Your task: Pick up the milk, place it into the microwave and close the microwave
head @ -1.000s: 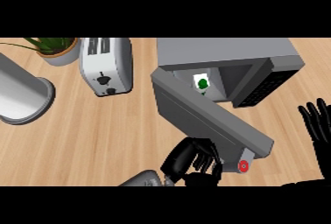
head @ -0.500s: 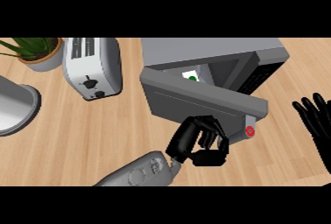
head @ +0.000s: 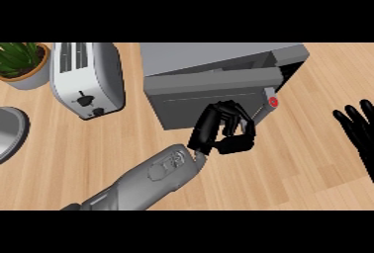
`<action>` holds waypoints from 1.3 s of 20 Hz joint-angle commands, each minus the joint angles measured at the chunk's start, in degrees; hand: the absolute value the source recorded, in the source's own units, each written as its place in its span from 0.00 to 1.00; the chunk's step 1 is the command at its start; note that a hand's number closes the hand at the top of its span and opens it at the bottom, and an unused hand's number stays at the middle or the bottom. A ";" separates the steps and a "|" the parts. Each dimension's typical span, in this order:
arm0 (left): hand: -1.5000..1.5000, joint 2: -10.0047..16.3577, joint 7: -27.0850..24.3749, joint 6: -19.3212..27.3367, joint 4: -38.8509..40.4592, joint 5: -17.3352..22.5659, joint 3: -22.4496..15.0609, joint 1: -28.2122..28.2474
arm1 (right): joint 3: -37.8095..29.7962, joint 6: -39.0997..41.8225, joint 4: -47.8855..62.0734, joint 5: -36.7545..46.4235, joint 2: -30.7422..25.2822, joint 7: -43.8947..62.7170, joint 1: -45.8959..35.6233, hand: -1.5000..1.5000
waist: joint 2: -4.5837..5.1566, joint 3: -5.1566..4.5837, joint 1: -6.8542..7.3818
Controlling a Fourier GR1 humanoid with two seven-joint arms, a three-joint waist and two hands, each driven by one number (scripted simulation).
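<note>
Microwave door swung nearer shut, wooden counter

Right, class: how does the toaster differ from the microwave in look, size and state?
The toaster is pale and rounded with two top slots; the microwave is darker grey and boxy. The toaster is smaller. The microwave's door stands ajar with the left hand against it; the toaster is untouched. Both stand on the counter.

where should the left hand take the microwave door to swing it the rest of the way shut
Take the microwave door at its free right end, beside the red button, pressing from the front. The gap shows only at that end, so the hinge is likely at the left. The left hand touches the door's face nearby.
</note>
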 commanded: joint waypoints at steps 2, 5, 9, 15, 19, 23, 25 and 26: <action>1.00 0.02 -2.35 1.20 3.12 4.72 4.82 -4.57 | 0.69 0.42 -1.27 -3.40 -0.21 1.84 -0.85 0.00 | 0.76 -0.09 -1.45; 1.00 0.02 -5.51 1.47 2.76 7.98 7.83 -5.15 | 0.06 1.42 -1.01 -4.88 -1.92 2.99 -0.84 0.00 | 1.22 -0.17 -2.57; 1.00 0.02 -7.63 -0.57 5.04 10.69 9.25 -5.99 | -0.33 0.62 -1.63 -6.29 -2.68 4.41 -2.24 0.00 | 1.63 -0.18 -2.09; 1.00 0.02 -10.69 -0.53 6.13 13.21 9.21 -6.32 | -1.54 0.65 -2.78 -8.22 -4.50 5.60 -3.49 0.00 | 1.63 -0.14 -3.21; 1.00 0.02 -12.95 -0.29 7.13 14.55 8.56 -5.86 | -1.88 0.65 -3.40 -9.96 -4.72 5.92 -3.90 0.00 | 1.60 -0.01 -3.80; 1.00 0.02 -14.43 -1.29 8.08 15.86 8.95 -6.48 | -2.57 0.37 -2.86 -11.11 -5.57 6.75 -4.56 0.00 | 1.97 0.06 -3.42; 1.00 0.02 -15.41 -0.81 8.00 16.01 8.50 -7.06 | -1.86 0.68 -3.48 -11.44 -5.78 7.25 -4.88 0.00 | 2.01 0.04 -3.94; 1.00 0.02 -15.57 -1.26 8.18 16.64 8.97 -7.02 | -2.25 0.85 -2.95 -11.80 -6.40 7.58 -5.12 0.00 | 2.22 0.04 -3.49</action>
